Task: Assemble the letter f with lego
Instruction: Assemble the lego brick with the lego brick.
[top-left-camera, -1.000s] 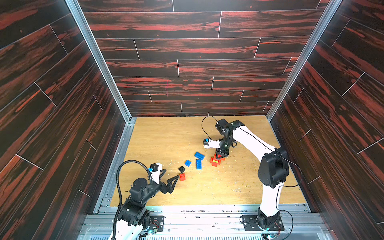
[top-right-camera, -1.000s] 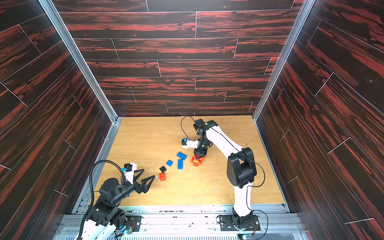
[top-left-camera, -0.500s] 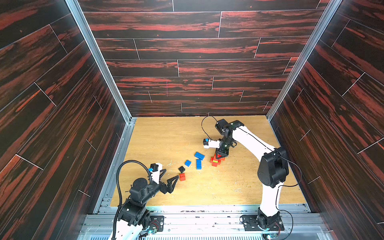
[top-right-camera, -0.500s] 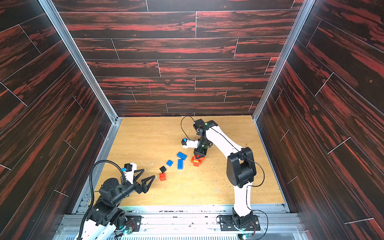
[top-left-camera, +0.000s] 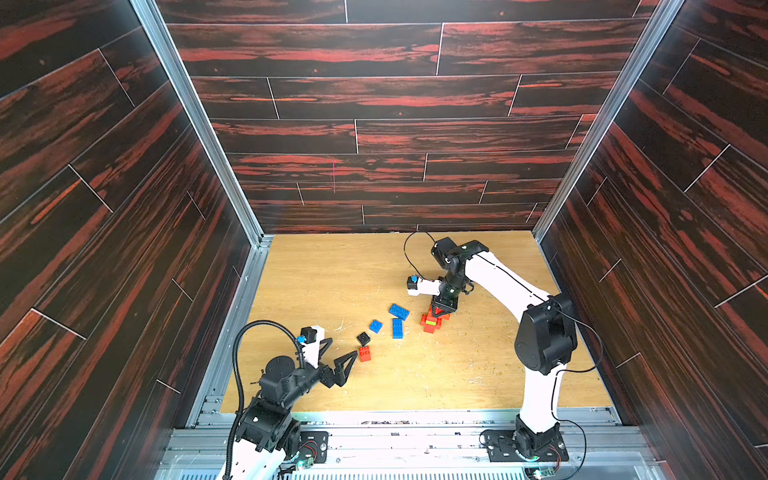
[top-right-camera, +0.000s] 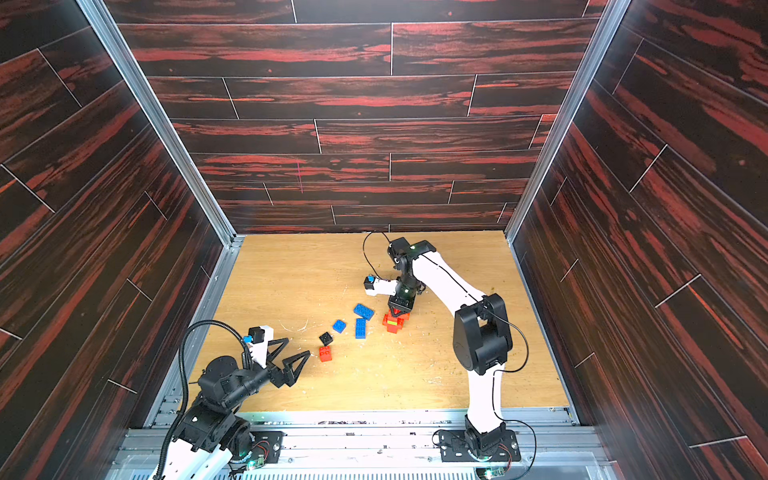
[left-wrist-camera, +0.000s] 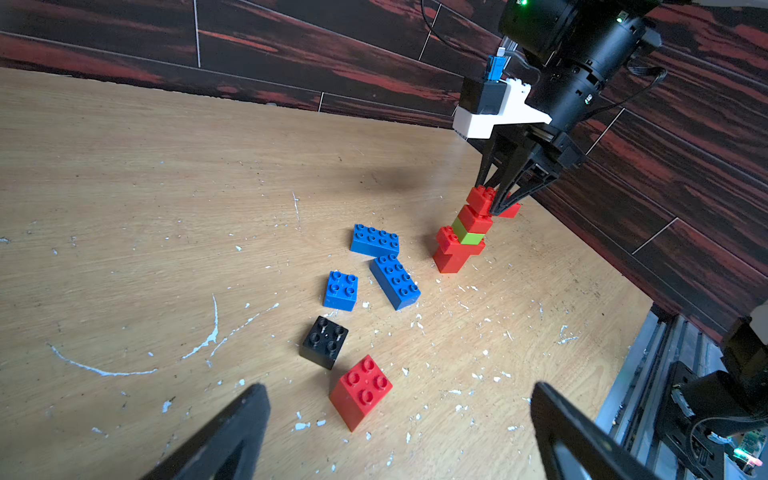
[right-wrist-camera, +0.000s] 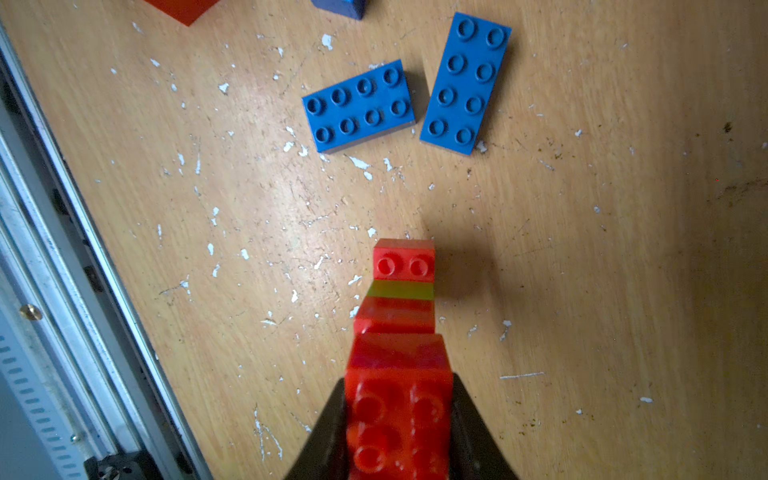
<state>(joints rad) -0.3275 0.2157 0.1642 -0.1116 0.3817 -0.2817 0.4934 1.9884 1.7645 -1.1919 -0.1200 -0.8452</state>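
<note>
Right arm (top-left-camera: 503, 282) reaches down, fingers (right-wrist-camera: 324, 436) clamped; left arm (top-left-camera: 286, 382) low, fingers (left-wrist-camera: 224, 440) wide apart.

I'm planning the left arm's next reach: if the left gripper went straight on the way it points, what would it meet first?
I can't tell for sure; the loose red square brick lies just ahead of the open left gripper; the black brick sits beyond it. The left fingertips look higher than the red brick, but how steeply the gripper points is unclear, so it could pass over.
</note>
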